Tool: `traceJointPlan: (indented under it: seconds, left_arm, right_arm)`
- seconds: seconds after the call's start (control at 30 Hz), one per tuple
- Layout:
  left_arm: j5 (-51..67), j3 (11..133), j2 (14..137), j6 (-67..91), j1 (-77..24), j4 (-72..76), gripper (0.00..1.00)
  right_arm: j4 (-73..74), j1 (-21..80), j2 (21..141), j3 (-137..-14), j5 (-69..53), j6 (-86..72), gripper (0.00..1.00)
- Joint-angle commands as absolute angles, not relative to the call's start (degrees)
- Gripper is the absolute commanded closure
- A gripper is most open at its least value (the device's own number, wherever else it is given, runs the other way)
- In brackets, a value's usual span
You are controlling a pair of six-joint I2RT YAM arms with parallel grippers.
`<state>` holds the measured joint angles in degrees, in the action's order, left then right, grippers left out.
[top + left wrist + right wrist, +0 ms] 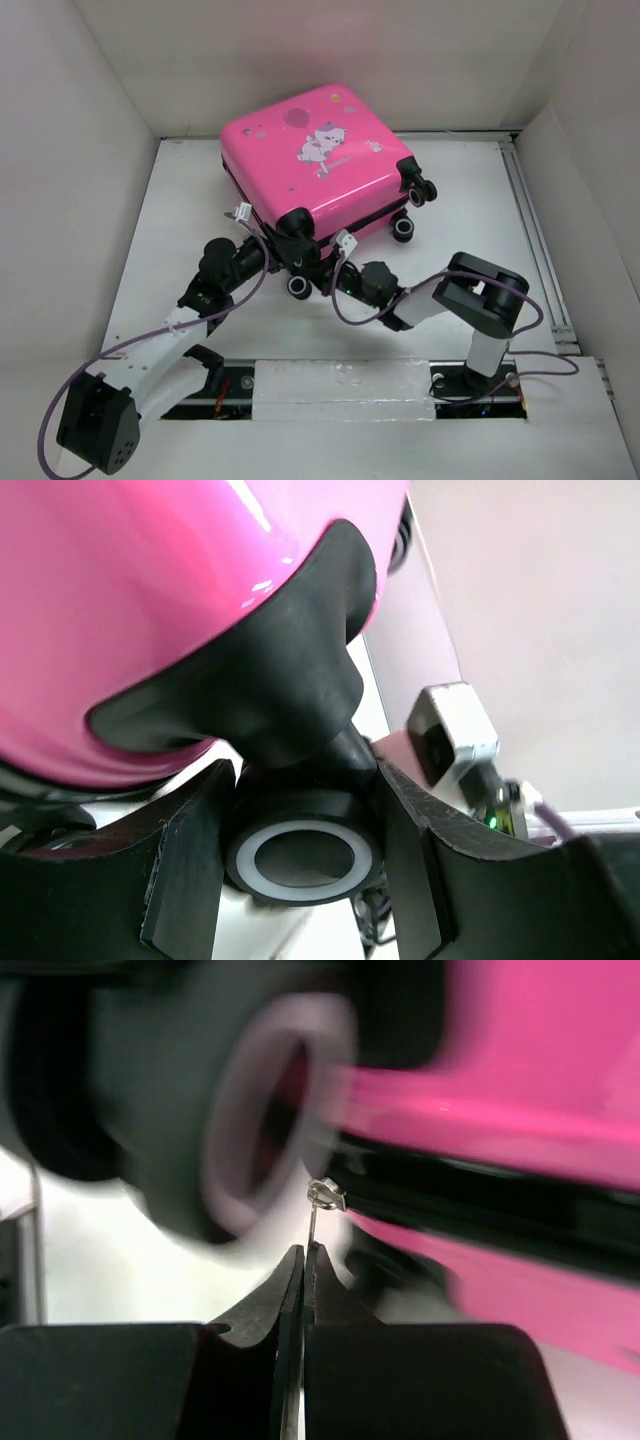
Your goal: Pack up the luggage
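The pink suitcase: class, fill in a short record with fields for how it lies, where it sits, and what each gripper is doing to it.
luggage: hot-pink hard shell, lying flat, closed, sticker side up
place: far middle of the white table, wheels toward the arms
left gripper: fingers clasp a black wheel from both sides, under the corner trim
right gripper: shut on the thin metal zipper pull, beside the same wheel
zip: how far it is closed cannot be told
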<state>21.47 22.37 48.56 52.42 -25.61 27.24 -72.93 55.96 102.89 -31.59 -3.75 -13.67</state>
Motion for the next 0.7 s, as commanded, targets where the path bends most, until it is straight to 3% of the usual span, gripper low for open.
traceJointPlan:
  seconds: [0.0,0.2,0.67]
  left_arm:
    - [18.99,30.41,49.12,55.02,-29.26,43.77,1.00]
    - [21.25,32.51,49.75,58.08,-31.90,48.24,1.00]
    - [19.33,35.42,59.66,59.41,-41.74,53.06,1.00]
  right_arm:
    - [-84.02,64.94,103.97,-36.81,-15.03,-14.94,1.00]
    - [-94.20,67.15,110.65,-38.76,-17.74,-20.21,1.00]
    - [-103.80,66.53,108.81,-34.10,-14.06,-23.73,1.00]
